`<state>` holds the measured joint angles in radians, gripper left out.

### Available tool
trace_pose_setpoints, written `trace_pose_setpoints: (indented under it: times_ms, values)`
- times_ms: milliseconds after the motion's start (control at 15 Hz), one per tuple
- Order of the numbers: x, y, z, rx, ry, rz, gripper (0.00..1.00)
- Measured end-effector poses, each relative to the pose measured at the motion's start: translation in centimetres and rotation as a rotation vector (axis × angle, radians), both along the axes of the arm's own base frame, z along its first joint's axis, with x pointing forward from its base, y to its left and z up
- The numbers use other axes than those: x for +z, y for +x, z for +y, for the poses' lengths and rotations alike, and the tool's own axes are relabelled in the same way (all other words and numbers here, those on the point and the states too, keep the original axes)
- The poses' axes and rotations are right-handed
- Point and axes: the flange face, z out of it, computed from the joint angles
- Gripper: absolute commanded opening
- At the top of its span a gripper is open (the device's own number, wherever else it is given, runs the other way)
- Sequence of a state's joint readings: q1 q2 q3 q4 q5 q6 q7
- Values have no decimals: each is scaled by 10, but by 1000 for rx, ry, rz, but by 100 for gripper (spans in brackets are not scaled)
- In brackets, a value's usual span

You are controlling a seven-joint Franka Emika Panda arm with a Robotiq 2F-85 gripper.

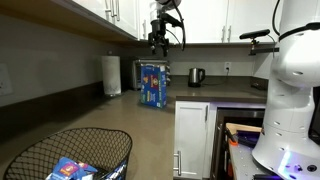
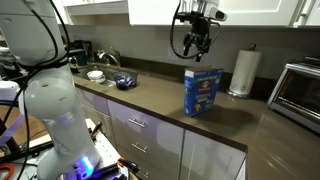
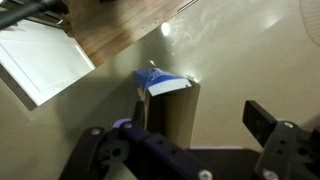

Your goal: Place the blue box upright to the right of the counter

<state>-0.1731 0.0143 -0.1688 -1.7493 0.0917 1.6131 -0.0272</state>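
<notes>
The blue box [image 1: 152, 86] stands upright on the counter [image 1: 100, 118], its colourful printed front visible in both exterior views; it also shows in an exterior view [image 2: 201, 91]. In the wrist view I look down on its top edge and plain brown inside [image 3: 165, 105]. My gripper [image 1: 160, 41] hangs above the box, a little apart from it, with its fingers spread and nothing between them. It also shows above the box in an exterior view [image 2: 193, 44]. In the wrist view the gripper [image 3: 195, 140] has one dark finger at the right and one at the lower left.
A paper towel roll [image 1: 111, 74] stands beside the box. A kettle [image 1: 196, 76] sits further along the counter. A wire basket [image 1: 70, 155] holds small blue packets. A sink area with dishes [image 2: 100, 70] and a toaster oven [image 2: 298, 92] flank the counter.
</notes>
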Motion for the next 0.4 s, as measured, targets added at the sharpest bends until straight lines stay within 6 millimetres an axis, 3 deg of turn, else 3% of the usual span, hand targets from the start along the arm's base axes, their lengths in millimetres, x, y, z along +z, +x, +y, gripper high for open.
trace_pose_setpoints:
  times_ms: [400]
  values:
    - [9,-52,46,11,-25,13,100]
